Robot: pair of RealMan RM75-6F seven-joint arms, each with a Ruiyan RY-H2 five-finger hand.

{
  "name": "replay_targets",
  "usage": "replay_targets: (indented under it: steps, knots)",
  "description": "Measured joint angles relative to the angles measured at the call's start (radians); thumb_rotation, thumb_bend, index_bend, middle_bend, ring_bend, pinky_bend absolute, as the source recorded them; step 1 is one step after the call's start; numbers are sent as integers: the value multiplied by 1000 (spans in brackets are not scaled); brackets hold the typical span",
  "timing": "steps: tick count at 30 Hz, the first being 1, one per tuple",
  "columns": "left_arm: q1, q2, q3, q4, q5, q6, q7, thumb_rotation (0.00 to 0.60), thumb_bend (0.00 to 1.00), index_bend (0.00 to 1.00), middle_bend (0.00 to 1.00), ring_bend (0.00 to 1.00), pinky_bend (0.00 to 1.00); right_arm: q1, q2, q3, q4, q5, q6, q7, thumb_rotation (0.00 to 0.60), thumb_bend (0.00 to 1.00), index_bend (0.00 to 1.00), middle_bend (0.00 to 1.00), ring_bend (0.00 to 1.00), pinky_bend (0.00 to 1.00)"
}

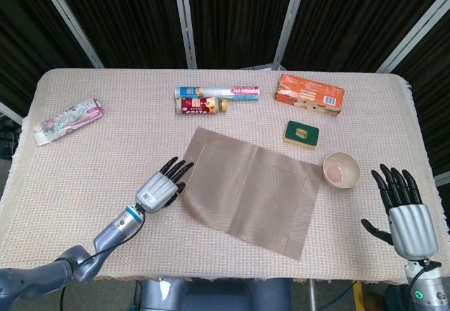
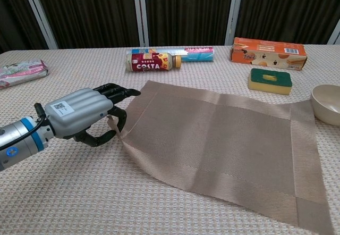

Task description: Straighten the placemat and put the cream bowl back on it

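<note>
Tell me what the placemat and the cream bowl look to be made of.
Placemat: looks like woven fabric or vinyl mesh, matte tan; ribbed weave shows, and its corner bends limply in the left hand. Cream bowl: probably glazed ceramic or hard plastic; smooth, rigid, with a pinkish inside. I cannot tell which.

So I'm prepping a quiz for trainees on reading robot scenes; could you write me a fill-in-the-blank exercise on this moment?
1. The left hand grips the ____ corner of the placemat, lifting it off the table.
2. The cream bowl sits on the tablecloth beside the placemat's ____ edge.
3. The right hand holds ____, fingers spread.
4. The green-and-yellow sponge lies between the bowl and the ____ box.

Missing words: left; right; nothing; orange
</note>
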Motion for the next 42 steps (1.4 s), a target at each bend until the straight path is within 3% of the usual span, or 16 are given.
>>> replay_targets:
  steps: [8,21,31,42]
  knots:
    - [26,101,54,-171,51,66,6,600,548,746,0,0,0,-8,4,5,-4,3,-5,16,600,0,0,0,0,0]
    - [71,271,171,-450,115,79,86,600,549,745,0,0,0,-24,4,-2,-26,-28,7,-9,600,0,0,0,0,0]
    - [109,289,213,-440,141,90,94,600,550,745,0,0,0,-33,6,-3,-34,-39,10,-16,600,0,0,0,0,0]
    - [144,295,220,-393,138,112,62,600,544,735,0,0,0,-38,10,-2,-43,-52,6,-18,600,0,0,0,0,0]
